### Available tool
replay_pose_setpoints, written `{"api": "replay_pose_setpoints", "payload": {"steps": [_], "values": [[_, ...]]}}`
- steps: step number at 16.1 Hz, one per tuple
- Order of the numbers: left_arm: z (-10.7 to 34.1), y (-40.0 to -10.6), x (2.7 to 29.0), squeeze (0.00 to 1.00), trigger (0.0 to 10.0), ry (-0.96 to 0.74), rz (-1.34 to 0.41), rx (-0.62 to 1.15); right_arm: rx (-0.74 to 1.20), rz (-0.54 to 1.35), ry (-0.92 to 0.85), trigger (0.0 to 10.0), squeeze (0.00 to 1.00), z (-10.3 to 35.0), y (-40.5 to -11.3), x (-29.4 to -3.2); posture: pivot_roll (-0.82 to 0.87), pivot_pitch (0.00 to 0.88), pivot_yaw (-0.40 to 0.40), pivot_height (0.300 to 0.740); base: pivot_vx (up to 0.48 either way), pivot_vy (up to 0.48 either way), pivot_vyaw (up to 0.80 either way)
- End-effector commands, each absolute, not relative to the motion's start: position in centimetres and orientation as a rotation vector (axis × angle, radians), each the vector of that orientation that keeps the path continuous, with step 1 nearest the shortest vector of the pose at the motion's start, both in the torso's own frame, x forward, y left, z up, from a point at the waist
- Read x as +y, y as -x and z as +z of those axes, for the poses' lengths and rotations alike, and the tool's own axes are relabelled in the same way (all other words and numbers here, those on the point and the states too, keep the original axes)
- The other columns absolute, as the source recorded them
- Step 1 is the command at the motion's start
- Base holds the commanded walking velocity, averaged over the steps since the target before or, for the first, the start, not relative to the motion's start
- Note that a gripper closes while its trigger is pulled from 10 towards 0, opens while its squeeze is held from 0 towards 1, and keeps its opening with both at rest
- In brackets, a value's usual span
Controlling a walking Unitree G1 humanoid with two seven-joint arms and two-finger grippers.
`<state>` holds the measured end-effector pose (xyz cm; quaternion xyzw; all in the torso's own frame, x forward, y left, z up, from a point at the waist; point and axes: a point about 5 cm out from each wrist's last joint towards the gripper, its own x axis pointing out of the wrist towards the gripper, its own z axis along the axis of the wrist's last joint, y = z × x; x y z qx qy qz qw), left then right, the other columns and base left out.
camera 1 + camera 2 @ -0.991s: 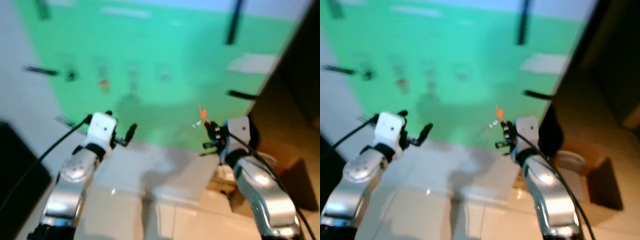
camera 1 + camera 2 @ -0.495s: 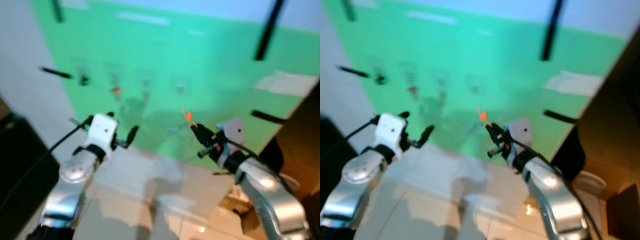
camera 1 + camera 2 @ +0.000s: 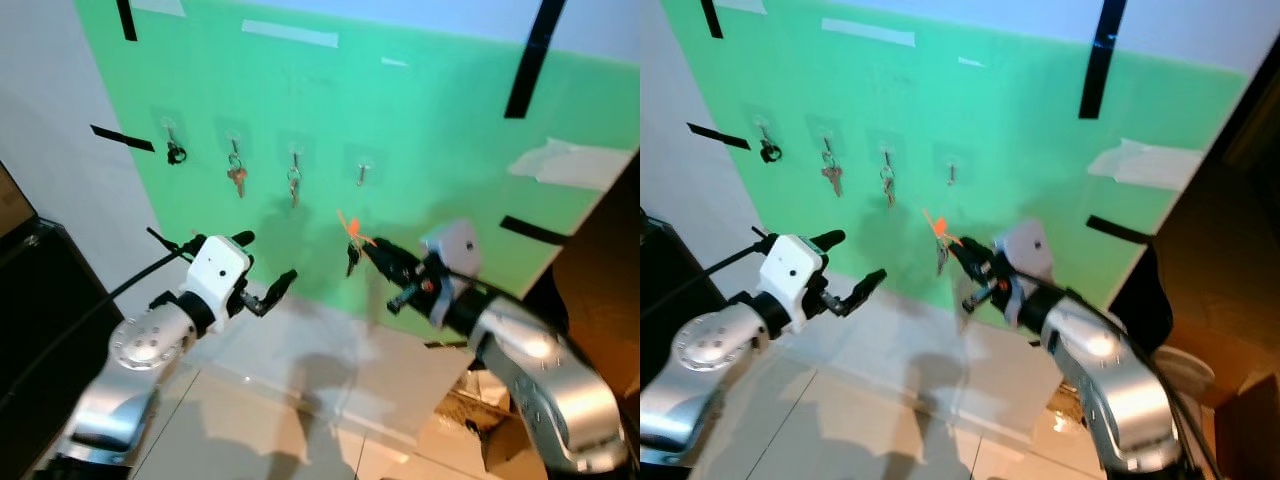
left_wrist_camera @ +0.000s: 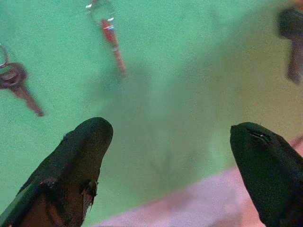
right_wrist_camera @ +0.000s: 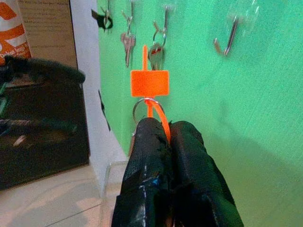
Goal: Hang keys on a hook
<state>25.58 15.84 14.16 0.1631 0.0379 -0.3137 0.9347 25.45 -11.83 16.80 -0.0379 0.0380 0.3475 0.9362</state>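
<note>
The board [image 3: 420, 150] is bright green, crossed by black tape strips [image 3: 528, 58] and pale whitish patches [image 3: 290, 33]. The wall [image 3: 50, 110] beside it is white-grey. One hung key [image 3: 238, 180] is reddish, the next bunch [image 3: 294, 185] silver, and a dark fob [image 3: 176, 154] is black. The keys [image 3: 352, 255] in the right gripper [image 3: 372, 250] are dark, with an orange tag [image 5: 149, 82] and a silver ring [image 5: 142, 106]. Both grippers have black fingers [image 4: 75, 156]; the left gripper [image 3: 268, 272] has a white wrist block [image 3: 220, 270], and the arms [image 3: 530, 360] are silver. The floor [image 3: 250, 430] is pale cream.
</note>
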Motion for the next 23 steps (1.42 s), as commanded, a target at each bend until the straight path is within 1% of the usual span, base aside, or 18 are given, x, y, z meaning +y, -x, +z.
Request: {"api": "replay_pose_setpoints", "payload": {"steps": [1,2,3,5,10,18,20,23], "values": [[15.0,-25.5,15.4,0.00,10.0,-0.335,-0.695,0.059,0.077,0.716,0.062,10.0,0.00,17.3,-25.9,-11.7,-0.04,0.000,-0.004,0.740,0.000,0.000,0.00],[15.2,-25.1,15.4,0.00,10.0,-0.340,-0.739,0.061,0.074,0.707,0.041,10.0,0.00,17.7,-26.3,-11.5,-0.04,0.000,-0.002,0.740,0.000,0.000,0.00],[15.6,-24.3,15.1,0.00,10.0,-0.330,-0.837,0.074,0.066,0.692,-0.011,10.0,0.00,18.5,-27.3,-11.1,-0.04,0.000,-0.001,0.740,0.000,0.000,0.00],[15.8,-23.6,14.8,0.00,10.0,-0.319,-0.907,0.083,0.061,0.684,-0.058,10.0,0.00,19.1,-28.1,-10.8,-0.04,0.000,-0.001,0.740,0.000,0.000,0.00],[16.2,-23.2,14.7,0.00,10.0,-0.265,-0.926,0.068,0.081,0.644,-0.130,10.0,0.00,20.4,-30.5,-10.6,-0.04,0.000,-0.012,0.740,0.000,0.000,0.00],[16.1,-22.4,14.9,0.00,10.0,-0.230,-0.937,0.089,0.119,0.596,-0.229,10.0,0.00,20.5,-30.8,-11.8,-0.05,0.000,-0.022,0.740,0.000,0.000,0.00],[16.1,-22.4,14.9,0.00,10.0,-0.226,-0.938,0.091,0.170,0.571,-0.270,10.0,0.00,20.1,-31.0,-12.1,-0.05,0.000,-0.020,0.740,0.000,0.000,0.00],[16.0,-22.4,14.9,0.00,10.0,-0.223,-0.939,0.097,0.236,0.545,-0.285,10.0,0.00,19.3,-31.3,-12.2,-0.04,0.000,-0.020,0.740,0.000,0.000,0.00]]}}
